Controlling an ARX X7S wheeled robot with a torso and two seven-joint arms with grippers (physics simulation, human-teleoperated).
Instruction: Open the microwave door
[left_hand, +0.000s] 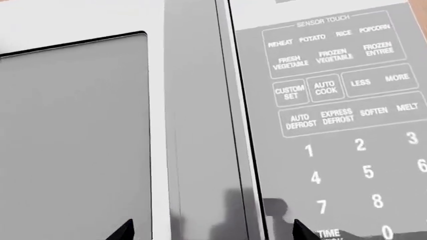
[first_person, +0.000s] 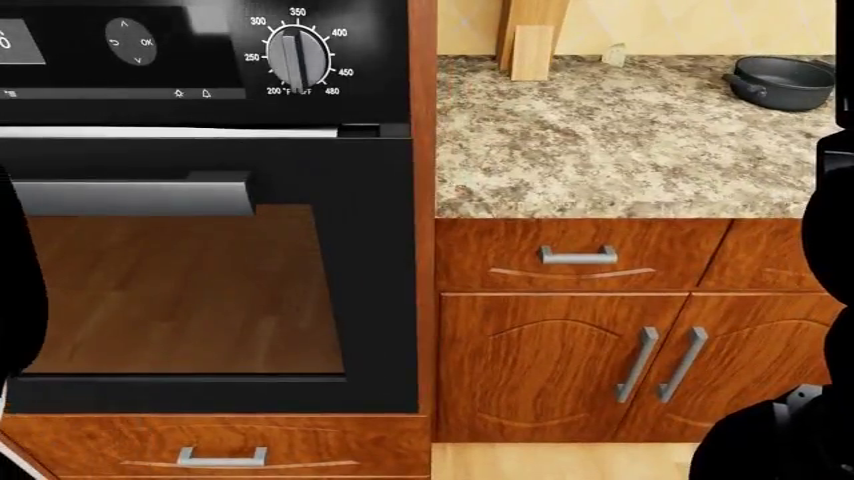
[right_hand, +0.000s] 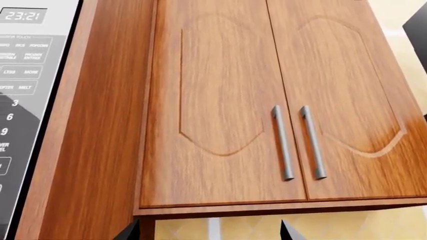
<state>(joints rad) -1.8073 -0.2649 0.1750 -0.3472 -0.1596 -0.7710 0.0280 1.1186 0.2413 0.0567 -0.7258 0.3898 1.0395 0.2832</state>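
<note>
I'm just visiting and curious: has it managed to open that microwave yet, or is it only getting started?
Nothing opened yet. In the left wrist view the microwave door sits flush beside the keypad. In hand: the left gripper is close in front of that seam, fingertips apart, holding nothing. Left: catching the door and swinging it out. The right gripper faces wall cabinets.

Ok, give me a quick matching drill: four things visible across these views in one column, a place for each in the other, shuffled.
Things:
1. dark round pan
2. white-numbered temperature dial
3. grey microwave keypad panel
4. pair of vertical steel cabinet handles

Places:
A. on the wooden upper cabinet doors beside the microwave
B. on the black oven's control panel
C. at the back of the speckled granite countertop
D. beside the microwave door's edge

Pairs: 1-C, 2-B, 3-D, 4-A
</note>
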